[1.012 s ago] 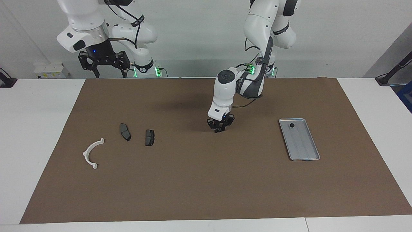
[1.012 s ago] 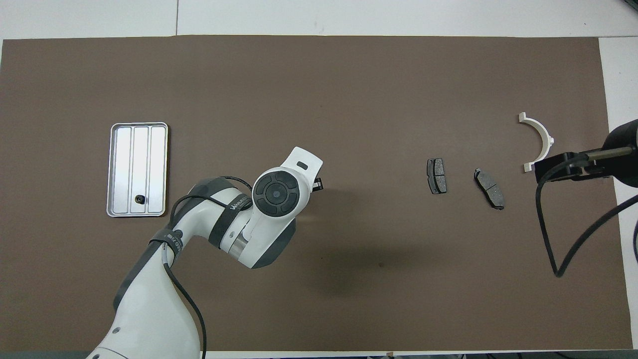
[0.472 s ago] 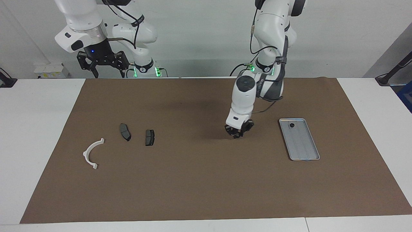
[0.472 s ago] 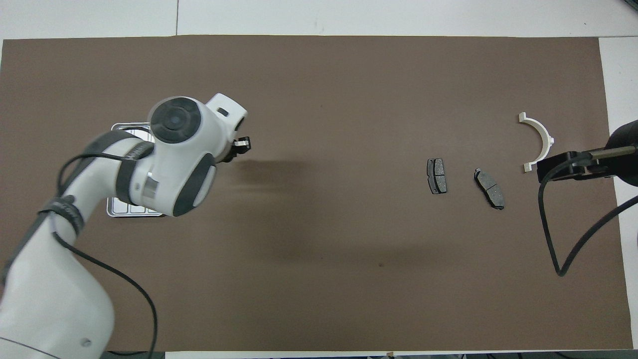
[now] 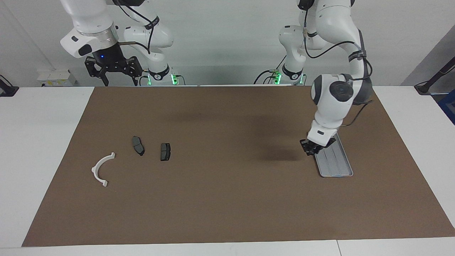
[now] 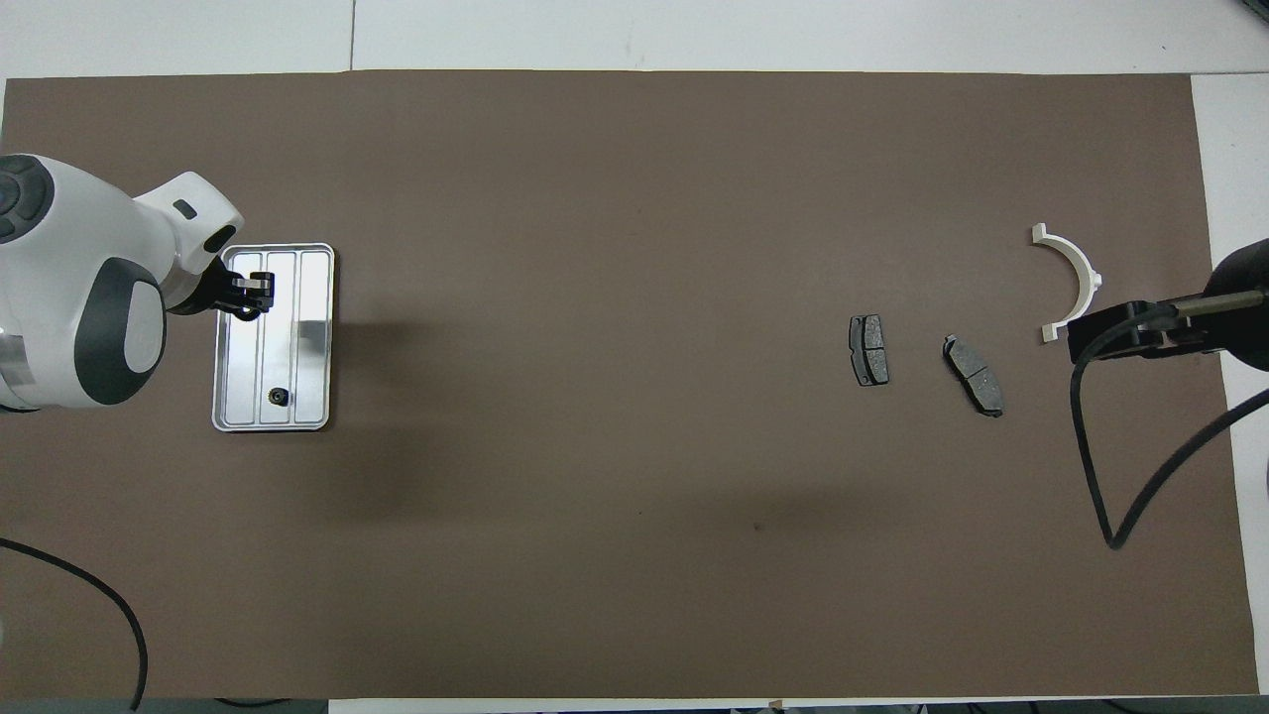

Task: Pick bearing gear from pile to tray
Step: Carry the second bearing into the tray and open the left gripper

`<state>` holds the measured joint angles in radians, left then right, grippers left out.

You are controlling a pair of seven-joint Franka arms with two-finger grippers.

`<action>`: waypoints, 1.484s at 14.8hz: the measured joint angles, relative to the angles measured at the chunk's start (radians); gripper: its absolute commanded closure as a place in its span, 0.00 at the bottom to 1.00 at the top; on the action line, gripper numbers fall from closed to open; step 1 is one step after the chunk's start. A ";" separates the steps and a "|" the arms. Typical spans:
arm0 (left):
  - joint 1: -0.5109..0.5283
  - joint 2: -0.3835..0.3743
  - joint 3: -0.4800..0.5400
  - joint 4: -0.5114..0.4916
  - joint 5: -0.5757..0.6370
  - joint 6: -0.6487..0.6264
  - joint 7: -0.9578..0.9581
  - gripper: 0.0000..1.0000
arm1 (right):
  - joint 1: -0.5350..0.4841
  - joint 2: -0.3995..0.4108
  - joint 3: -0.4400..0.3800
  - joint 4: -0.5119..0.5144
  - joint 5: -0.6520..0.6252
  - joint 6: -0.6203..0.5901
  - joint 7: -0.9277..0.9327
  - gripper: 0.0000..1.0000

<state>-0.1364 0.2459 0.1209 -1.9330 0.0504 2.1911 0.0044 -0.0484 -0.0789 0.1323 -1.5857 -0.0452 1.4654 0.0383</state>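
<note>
Hovering over the tray [image 5: 342,170], the left gripper [image 5: 310,150] has its fingers drawn nearly together; whether they pinch a part I cannot tell. One small black piece [image 6: 278,398] lies at the middle of the tray's end nearest the robots. The right gripper [image 5: 113,74] waits spread wide above the mat's [image 5: 227,199] edge.

Left gripper [image 5: 313,150] low over the tray [image 5: 341,167], right gripper [image 5: 113,73] raised and waiting
</note>
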 measured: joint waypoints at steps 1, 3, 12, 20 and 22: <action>0.005 -0.002 0.000 -0.030 0.000 0.033 0.011 1.00 | 0.000 0.000 0.000 0.000 0.000 0.000 0.000 0.00; 0.006 -0.005 -0.004 -0.094 0.000 0.108 0.013 1.00 | 0.000 0.000 0.000 0.000 0.000 0.000 0.000 0.00; 0.006 -0.005 -0.011 -0.175 0.000 0.226 0.013 1.00 | -0.002 0.000 -0.007 0.000 0.080 0.003 0.071 0.00; 0.006 -0.005 -0.011 -0.198 0.000 0.250 0.013 0.00 | -0.002 0.000 -0.012 0.000 0.082 0.003 0.072 0.00; 0.006 -0.005 -0.010 -0.198 0.000 0.243 0.013 0.00 | -0.002 0.000 -0.012 0.000 0.082 0.003 0.072 0.00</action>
<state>-0.1302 0.2405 0.1106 -2.1308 0.0505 2.4345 0.0173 -0.0504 -0.0789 0.1207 -1.5857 0.0365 1.4686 0.1107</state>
